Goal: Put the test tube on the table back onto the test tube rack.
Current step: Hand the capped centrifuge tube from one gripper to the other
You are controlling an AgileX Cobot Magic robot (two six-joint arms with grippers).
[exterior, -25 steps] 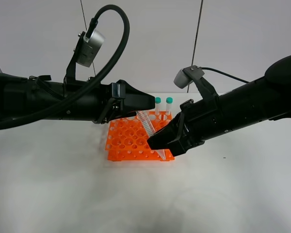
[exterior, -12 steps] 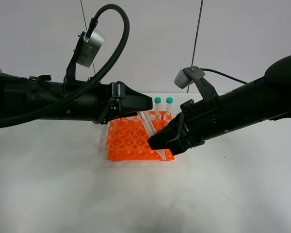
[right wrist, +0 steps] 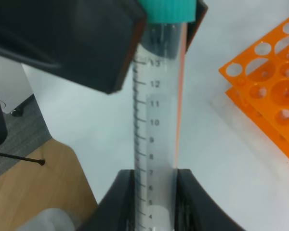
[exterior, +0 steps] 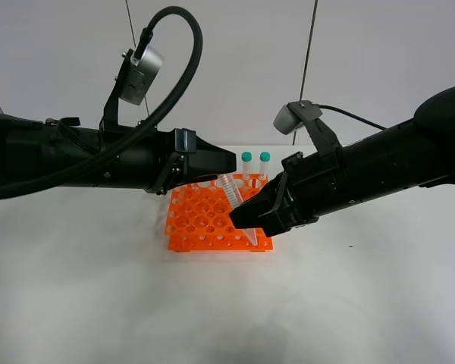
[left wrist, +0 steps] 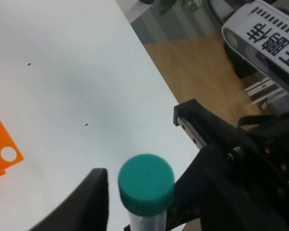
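Both arms are stretched inward, the right gripper (exterior: 244,221) clamped on the tube's (exterior: 231,193) lower half, the left gripper (exterior: 229,161) held parted around its cap.

Pale grey wall panels (exterior: 235,61) with dark vertical seams (exterior: 310,53) stand behind; the floor (left wrist: 197,62) looks like wood laminate.

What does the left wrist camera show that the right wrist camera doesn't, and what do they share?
Only the left wrist: the top face of the green cap, seen end-on, and the other arm's camera with its printed label.
Only the right wrist: the tube side-on with its printed scale, and the right gripper closed on it.
Both: the tube, part of the orange rack, the white table, wooden floor past its edge, and the left gripper flanking the cap.
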